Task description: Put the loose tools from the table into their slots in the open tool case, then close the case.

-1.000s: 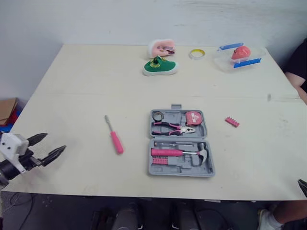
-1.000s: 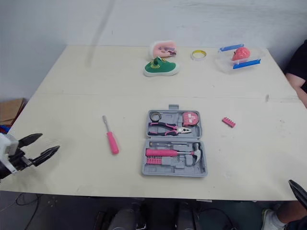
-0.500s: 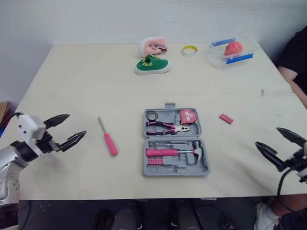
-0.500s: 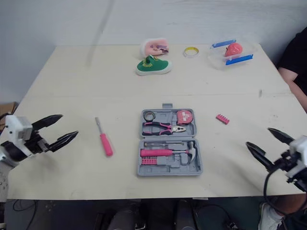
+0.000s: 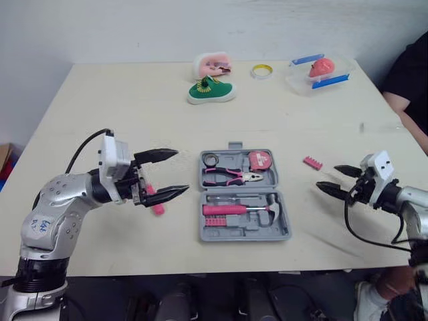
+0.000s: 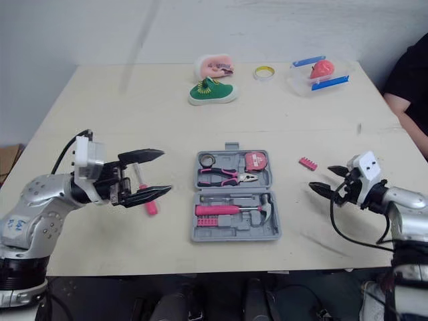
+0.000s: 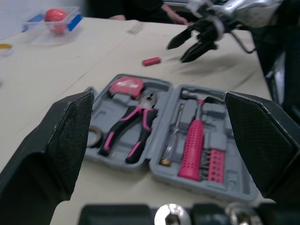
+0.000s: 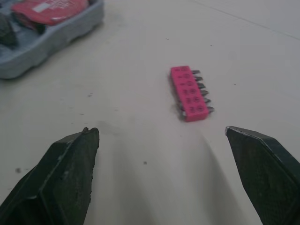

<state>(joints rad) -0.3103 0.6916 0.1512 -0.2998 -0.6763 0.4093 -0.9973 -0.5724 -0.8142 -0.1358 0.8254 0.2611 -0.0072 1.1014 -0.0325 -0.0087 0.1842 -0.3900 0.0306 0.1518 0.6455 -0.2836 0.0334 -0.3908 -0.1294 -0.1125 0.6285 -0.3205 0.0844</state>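
The grey tool case point(image 5: 287, 234) lies open mid-table, holding pliers point(image 5: 234, 177), a tape measure point(image 5: 259, 159), a hammer point(image 5: 275, 206) and a pink handle. A pink screwdriver point(image 6: 148, 202) lies left of the case, partly behind my left gripper point(image 5: 182, 171), which hovers open over it, pointing at the case. A pink bit holder point(image 8: 190, 93) lies on the table right of the case point(image 5: 312, 162). My right gripper point(image 5: 327, 178) is open, just right of and nearer than the bit holder, with nothing between its fingers.
At the far side stand a green shoe point(image 5: 210, 91), a pink item point(image 5: 212, 65), a yellow tape roll point(image 5: 262, 70) and a clear box point(image 5: 319, 69) with a red object. A person's dark sleeve point(image 5: 413, 70) is at the right edge.
Both arms have swung in over the table. The left gripper moved right to above the screwdriver; the right gripper came up to the bit holder. The camera also shifted.
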